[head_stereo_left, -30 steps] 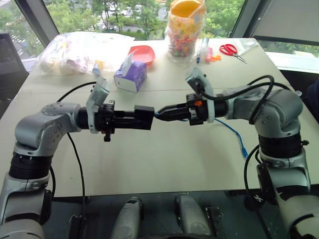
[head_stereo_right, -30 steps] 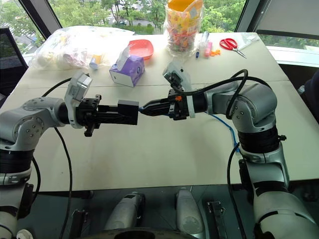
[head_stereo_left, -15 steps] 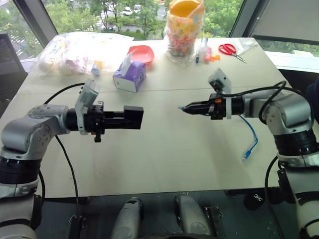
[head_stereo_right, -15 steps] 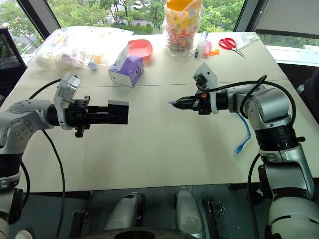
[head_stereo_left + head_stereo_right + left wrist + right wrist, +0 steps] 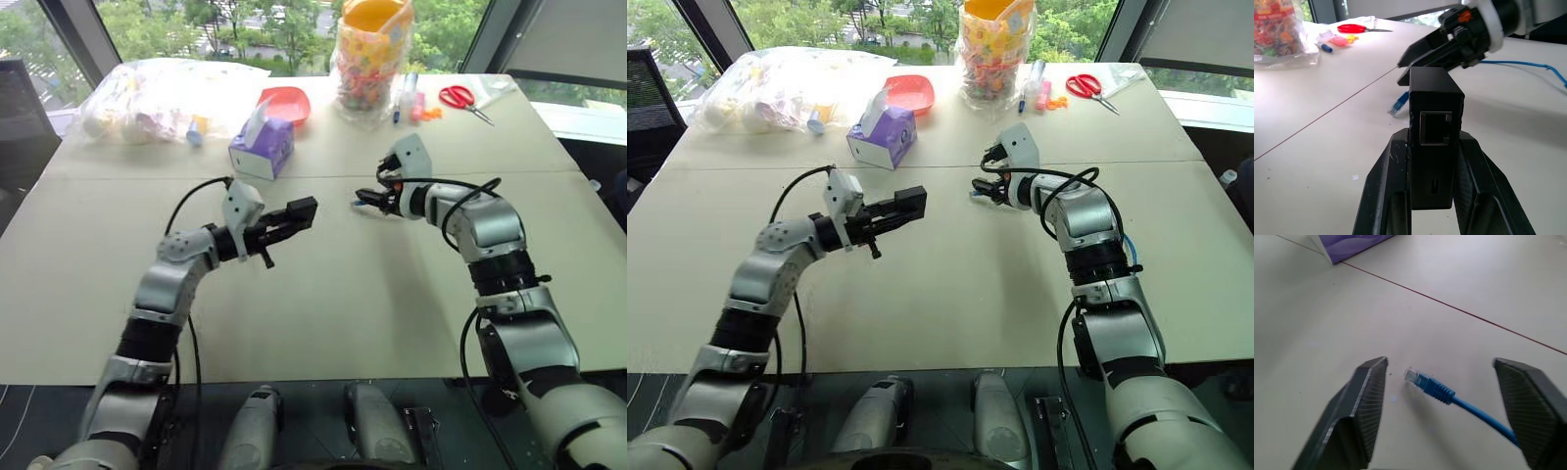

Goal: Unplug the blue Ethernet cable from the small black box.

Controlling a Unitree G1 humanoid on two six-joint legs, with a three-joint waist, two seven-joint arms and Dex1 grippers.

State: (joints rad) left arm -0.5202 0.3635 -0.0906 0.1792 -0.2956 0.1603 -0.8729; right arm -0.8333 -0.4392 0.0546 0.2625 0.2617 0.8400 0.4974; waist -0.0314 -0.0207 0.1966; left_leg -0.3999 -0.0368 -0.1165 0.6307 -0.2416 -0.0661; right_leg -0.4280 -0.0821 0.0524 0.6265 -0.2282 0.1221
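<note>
Left pincer (image 5: pixel 1432 147) clamps the small black box (image 5: pixel 1434 132), port empty; right pincer (image 5: pixel 1449 406) gapes over the blue Ethernet cable (image 5: pixel 1432 387) at the box's 3 o'clock; withdraw upward, avoiding snagging

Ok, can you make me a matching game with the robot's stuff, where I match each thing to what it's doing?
Things:
1. small black box
2. blue Ethernet cable
3. right gripper
4. red scissors

States:
A. lying loose on the table, plug free
B. jaws open over the plug
C. at the far edge of the table
D. clamped in the left gripper, port empty

Pairs: 1-D, 2-A, 3-B, 4-C
</note>
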